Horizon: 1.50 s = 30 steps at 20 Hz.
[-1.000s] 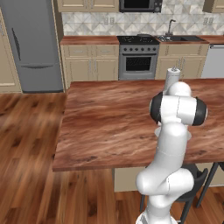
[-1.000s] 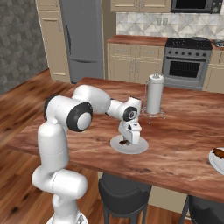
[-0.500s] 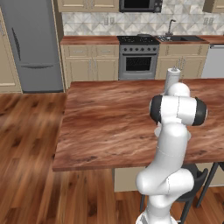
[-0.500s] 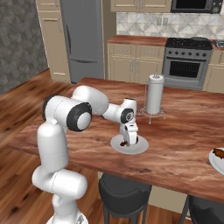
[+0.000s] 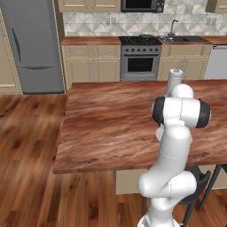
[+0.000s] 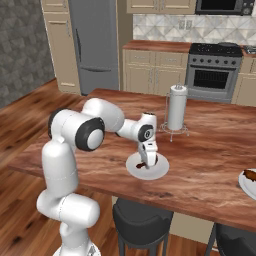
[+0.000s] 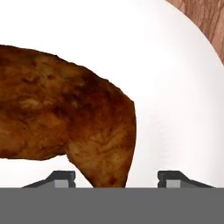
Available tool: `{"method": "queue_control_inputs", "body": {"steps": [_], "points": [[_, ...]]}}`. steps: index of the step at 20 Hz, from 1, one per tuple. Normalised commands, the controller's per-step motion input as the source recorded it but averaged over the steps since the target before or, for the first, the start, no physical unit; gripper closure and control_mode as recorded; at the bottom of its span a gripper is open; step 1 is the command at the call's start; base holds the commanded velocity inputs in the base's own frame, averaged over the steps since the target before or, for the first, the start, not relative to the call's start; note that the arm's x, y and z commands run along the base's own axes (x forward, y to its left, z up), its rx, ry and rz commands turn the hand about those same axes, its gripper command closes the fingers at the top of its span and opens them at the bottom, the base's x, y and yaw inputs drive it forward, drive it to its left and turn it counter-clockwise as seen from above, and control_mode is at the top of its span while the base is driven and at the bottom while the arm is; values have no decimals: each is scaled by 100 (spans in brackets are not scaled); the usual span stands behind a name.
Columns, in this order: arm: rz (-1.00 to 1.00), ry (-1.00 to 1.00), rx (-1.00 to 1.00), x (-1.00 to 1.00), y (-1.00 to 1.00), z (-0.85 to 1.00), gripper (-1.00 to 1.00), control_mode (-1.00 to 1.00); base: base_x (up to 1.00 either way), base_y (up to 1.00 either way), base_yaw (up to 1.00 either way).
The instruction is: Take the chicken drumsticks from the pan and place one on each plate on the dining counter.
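Observation:
My gripper [image 6: 147,163] reaches down onto a white plate [image 6: 161,170] on the dining counter [image 6: 205,155], near its front edge. An orange-brown chicken drumstick [image 7: 65,118] lies on that plate [image 7: 175,78], its narrow end between my fingertips [image 7: 62,176]. The jaws stand wider than the meat, with a gap on the right side, so the gripper [image 7: 117,177] is open. From the right base camera the drumstick [image 6: 141,165] shows as a dark patch under the hand. A second plate [image 6: 248,186] at the counter's right edge carries the other drumstick [image 6: 249,174].
A paper towel holder [image 6: 176,107] stands upright on the counter behind the hand, also seen past my arm [image 5: 174,80]. Dark stools [image 6: 142,220] sit under the counter's front edge. The stove [image 5: 139,57] and the fridge [image 5: 33,44] stand along the back wall.
The hand has sunk from just above the plate down onto it, where the drumstick already lay. The base and cameras have not moved.

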Motion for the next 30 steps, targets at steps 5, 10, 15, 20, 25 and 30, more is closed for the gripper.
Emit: {"method": "queue_control_inputs", "body": {"steps": [5, 10, 15, 20, 25, 30], "points": [[0, 0, 0, -20, -8, 18, -100, -100, 0, 0, 0], [2, -2, -2, -31, -1, 43, -100, -100, 0, 0, 0], [14, -2, -8, -60, 8, 57, -100, -100, 0, 0, 0], [31, -6, -18, -96, 28, 36, -100, -100, 0, 0, 0], [29, -3, -11, -95, 34, 38, -100, -100, 0, 0, 0], [24, -9, -2, -94, 40, 35, -100, -100, 0, 0, 0]]}}
